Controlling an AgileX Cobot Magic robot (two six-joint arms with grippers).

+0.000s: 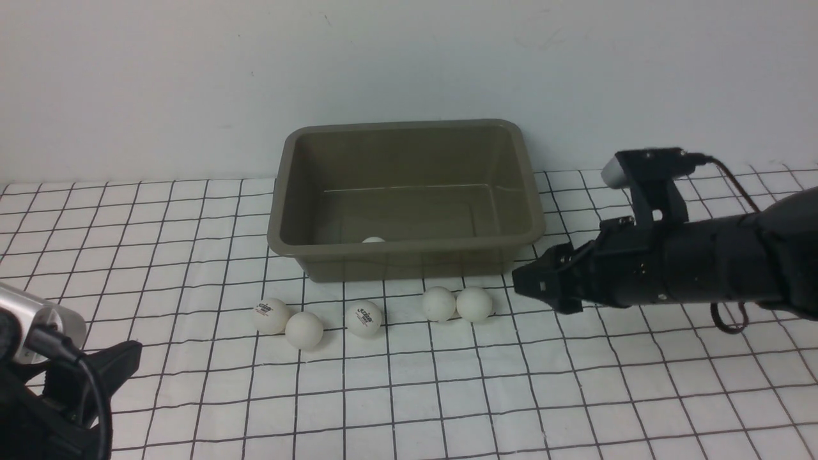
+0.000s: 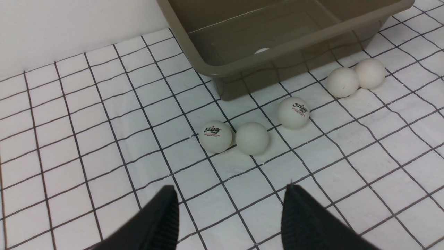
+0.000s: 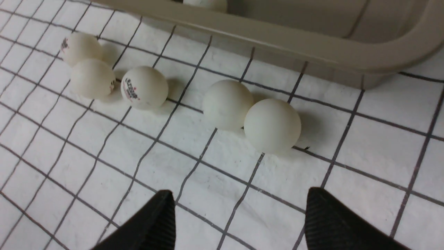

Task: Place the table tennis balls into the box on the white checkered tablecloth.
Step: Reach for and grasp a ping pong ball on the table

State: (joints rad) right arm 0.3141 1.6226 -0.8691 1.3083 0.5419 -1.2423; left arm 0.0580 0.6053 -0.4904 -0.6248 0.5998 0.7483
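R hand [image 1: 529, 284] released, empty, just beside rightmost ball [image 1: 474, 304]; L hand [image 2: 229, 198] released too. 5 balls [image 1: 364, 318] on tablecloth [image 1: 575, 383] before box [image 1: 409, 252], 1 inside [image 1: 373, 240]. Best: straddle that ball squarely, w/o nudging its touching neighbour [image 1: 438, 303].

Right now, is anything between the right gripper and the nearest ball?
Nothing visible: only bare tablecloth lies between the open right gripper and the nearest table tennis ball. Beyond it the box's near wall rises, so the ball must go over.
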